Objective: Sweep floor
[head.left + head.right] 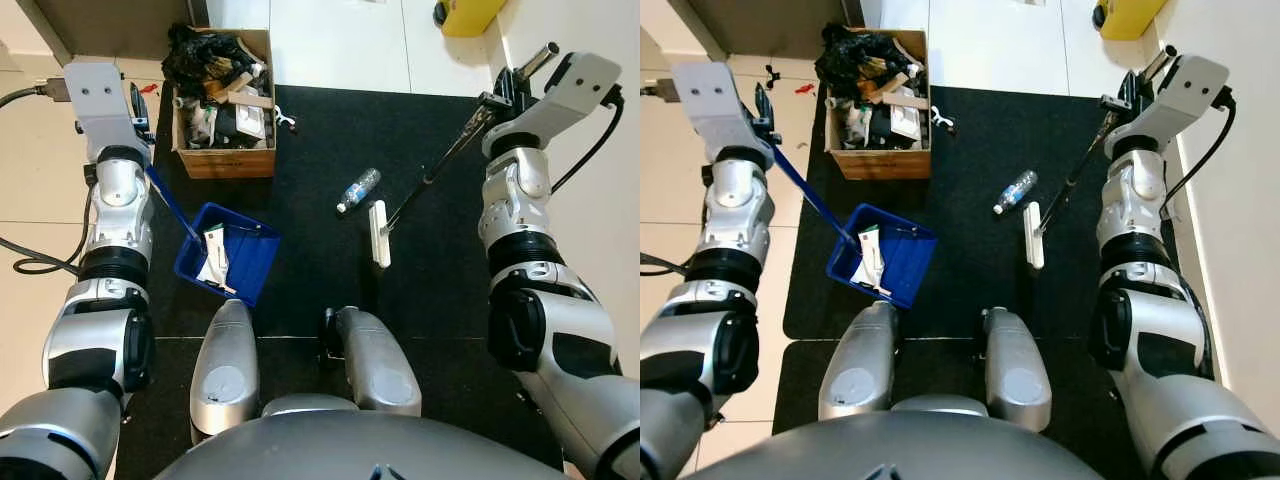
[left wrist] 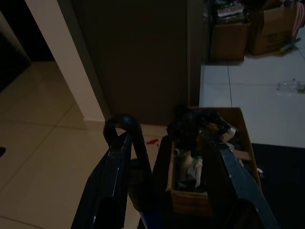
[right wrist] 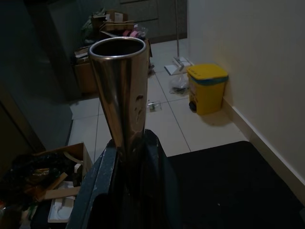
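This looks like a room in a home, perhaps a hallway or a utility corner. The floor (image 1: 340,50) is made of large pale tiles, and a black mat (image 1: 320,150) lies on it beside a plain white wall (image 3: 248,57). A yellow pedal bin (image 3: 208,88) stands against this wall. An open cardboard box (image 1: 224,100) full of mixed rubbish sits at the mat's edge, and more cardboard boxes (image 2: 248,33) are stacked farther away, near dark cupboard doors.
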You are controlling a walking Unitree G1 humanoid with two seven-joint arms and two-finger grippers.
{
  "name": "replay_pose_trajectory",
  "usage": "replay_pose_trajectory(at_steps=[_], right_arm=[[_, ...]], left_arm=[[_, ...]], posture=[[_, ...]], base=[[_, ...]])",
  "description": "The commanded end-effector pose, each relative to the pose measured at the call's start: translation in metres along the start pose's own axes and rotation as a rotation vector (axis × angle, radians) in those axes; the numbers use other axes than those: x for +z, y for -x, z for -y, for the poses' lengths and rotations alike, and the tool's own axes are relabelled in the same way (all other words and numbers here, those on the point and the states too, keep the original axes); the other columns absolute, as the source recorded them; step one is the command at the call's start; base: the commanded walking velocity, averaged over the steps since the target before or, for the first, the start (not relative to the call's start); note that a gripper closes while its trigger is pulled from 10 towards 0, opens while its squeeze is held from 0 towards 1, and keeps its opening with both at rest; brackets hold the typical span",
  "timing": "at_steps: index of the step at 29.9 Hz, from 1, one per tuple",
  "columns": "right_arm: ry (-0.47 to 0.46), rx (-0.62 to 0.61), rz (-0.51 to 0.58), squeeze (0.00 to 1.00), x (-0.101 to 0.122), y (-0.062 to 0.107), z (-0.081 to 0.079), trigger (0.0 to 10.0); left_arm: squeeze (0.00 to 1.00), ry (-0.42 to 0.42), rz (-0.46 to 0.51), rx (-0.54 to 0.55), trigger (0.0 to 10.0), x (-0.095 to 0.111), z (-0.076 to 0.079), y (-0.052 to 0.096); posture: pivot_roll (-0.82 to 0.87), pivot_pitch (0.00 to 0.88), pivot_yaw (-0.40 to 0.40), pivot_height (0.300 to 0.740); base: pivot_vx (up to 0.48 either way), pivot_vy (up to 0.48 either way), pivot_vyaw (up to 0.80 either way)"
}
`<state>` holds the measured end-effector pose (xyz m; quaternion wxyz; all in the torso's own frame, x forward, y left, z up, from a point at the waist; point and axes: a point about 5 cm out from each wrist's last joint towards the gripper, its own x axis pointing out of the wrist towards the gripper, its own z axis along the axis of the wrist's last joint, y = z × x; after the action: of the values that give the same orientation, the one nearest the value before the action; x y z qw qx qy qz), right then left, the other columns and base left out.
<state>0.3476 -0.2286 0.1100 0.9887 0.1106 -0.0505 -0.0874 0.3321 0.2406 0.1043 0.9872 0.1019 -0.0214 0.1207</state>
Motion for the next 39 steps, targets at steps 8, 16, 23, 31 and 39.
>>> replay_pose_trajectory(at_steps=[8, 16, 23, 31, 39], right_arm=[[0.008, 0.001, 0.02, 0.0, 0.005, -0.002, 0.002, 10.0], [0.009, 0.002, 0.016, 0.0, 0.005, -0.002, 0.001, 10.0], [0.007, 0.005, 0.014, 0.0, 0.005, -0.003, 0.0, 10.0], [0.009, 0.004, 0.02, 0.0, 0.006, -0.002, 0.001, 10.0], [0.019, -0.004, 0.025, 0.0, 0.007, 0.0, 0.007, 10.0]], left_arm=[[0.0, 0.005, -0.026, 0.022, 10.0, -0.012, 0.017, 0.022], [0.0, 0.005, -0.046, 0.057, 10.0, -0.016, 0.016, 0.03], [0.0, -0.016, -0.06, 0.089, 10.0, -0.013, 0.0, 0.02], [0.0, 0.017, -0.085, 0.053, 10.0, -0.011, 0.001, 0.007], [0.0, 0.047, -0.133, 0.024, 10.0, -0.015, 0.002, 0.002]], posture=[[0.13, 0.096, -0.105, 0.74], [0.13, 0.093, -0.108, 0.74], [0.14, 0.091, -0.11, 0.74], [0.12, 0.097, -0.112, 0.74], [0.1, 0.105, -0.113, 0.74]], base=[[0.0, 0.0, 0.0], [0.0, 0.0, 0.0], [0.0, 0.0, 0.0], [0.0, 0.0, 0.0], [0.0, 0.0, 0.0]])
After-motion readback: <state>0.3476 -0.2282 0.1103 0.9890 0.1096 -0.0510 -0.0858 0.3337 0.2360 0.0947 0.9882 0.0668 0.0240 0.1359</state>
